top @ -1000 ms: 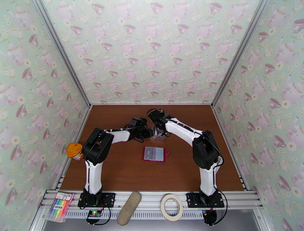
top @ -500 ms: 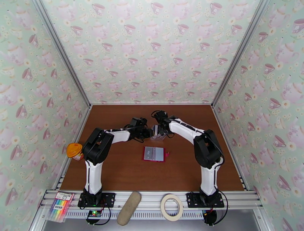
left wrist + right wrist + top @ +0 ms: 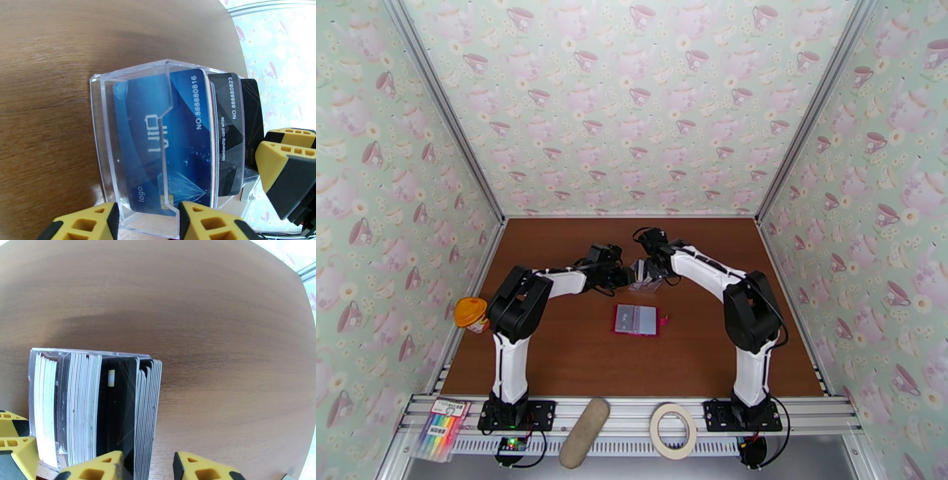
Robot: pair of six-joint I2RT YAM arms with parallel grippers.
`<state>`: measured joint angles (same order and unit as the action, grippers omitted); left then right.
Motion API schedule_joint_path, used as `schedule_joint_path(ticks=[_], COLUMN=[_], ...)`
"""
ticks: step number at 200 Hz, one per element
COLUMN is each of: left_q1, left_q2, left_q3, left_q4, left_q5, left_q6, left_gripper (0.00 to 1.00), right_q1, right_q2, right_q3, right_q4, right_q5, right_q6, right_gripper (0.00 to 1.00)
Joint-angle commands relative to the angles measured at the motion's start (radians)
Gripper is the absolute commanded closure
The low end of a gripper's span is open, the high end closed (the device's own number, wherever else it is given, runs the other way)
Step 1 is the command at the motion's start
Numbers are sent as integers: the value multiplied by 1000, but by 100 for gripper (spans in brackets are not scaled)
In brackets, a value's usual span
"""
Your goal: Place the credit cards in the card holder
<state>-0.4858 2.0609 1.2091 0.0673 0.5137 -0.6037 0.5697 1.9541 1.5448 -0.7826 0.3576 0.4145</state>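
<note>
The credit cards [image 3: 173,134] stand on edge in a clear plastic box [image 3: 644,278] at mid-table: blue ones in front, black behind. My left gripper [image 3: 146,221] comes in from the left and is shut on the box's near end. My right gripper [image 3: 148,467] straddles the black and grey cards [image 3: 130,409] at the stack's right end, with a gap still beside one finger. Its yellow fingers [image 3: 284,173] show beside the box [image 3: 134,138]. The card holder [image 3: 636,320] lies open and flat, nearer the arms' bases, with grey cards showing in it.
An orange-capped bottle [image 3: 471,313] stands at the table's left edge. On the front rail lie a marker pack [image 3: 442,426], a beige oblong pad [image 3: 584,433] and a tape roll [image 3: 672,430]. Patterned walls close in three sides.
The right arm has shifted a little to the right, its wrist settling over the box. The left arm, the box and the card holder have stayed put.
</note>
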Motion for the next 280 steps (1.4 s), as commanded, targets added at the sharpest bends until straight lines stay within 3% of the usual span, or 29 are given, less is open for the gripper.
schedule_joint_path(ticks=[1,108,140,230,252,280], left_q1=[0,1,1,3,3,4], left_q2=[51,54,59,58,57,58], left_q3=[8,10,12,12,12,12], left_q4=[-46,-49,-50,-53,-52,-51], left_q5=[0,2,3,3,3,4], left_q6=[-5,-6,-7,-7,-6,-7], left_gripper=[56,56,55,55,55,56], right_q1=[-5,-4,1,22,22,20], right_q2=[-23,-9,-13,5,11,12], right_q3=[14,40,44,54,51,49], right_q4=[-27,-43,-20,-7,-4,8], right_q5=[7,-22,-96,-145,-161,-180], right_q6=[-1,-5,3,19,23,29], right_gripper=[65,100,100,100,90,88])
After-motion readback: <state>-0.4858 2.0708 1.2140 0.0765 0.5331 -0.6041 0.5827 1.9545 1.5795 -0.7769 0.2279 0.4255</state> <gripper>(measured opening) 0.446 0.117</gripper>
